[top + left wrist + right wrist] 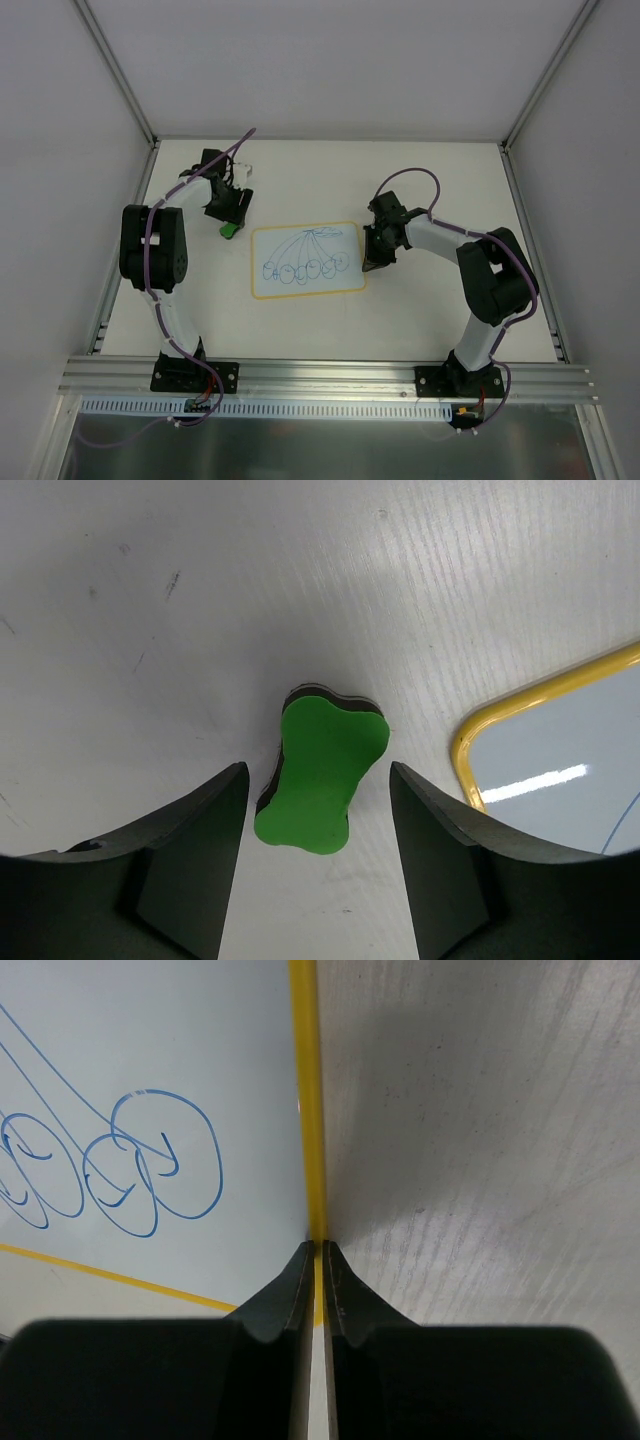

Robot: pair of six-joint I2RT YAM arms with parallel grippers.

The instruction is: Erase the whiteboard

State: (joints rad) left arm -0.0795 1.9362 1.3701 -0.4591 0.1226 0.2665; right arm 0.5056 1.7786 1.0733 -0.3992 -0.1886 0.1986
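Observation:
The whiteboard (307, 260), white with a yellow rim, lies flat in the middle of the table with blue scribbled loops on its face. A small green eraser (229, 229) lies just off its upper left corner. My left gripper (227, 216) is open above the eraser. In the left wrist view the eraser (320, 775) lies between the spread jaws of the left gripper (318, 810), untouched, and the whiteboard's corner (560, 750) shows at the right. My right gripper (372, 262) is shut, and in the right wrist view its tips (318, 1247) sit on the whiteboard's right rim (305, 1080).
White walls and metal frame posts (115, 60) enclose the table on three sides. An aluminium rail (330, 372) runs along the near edge by the arm bases. A small white object (243, 168) lies behind the left gripper.

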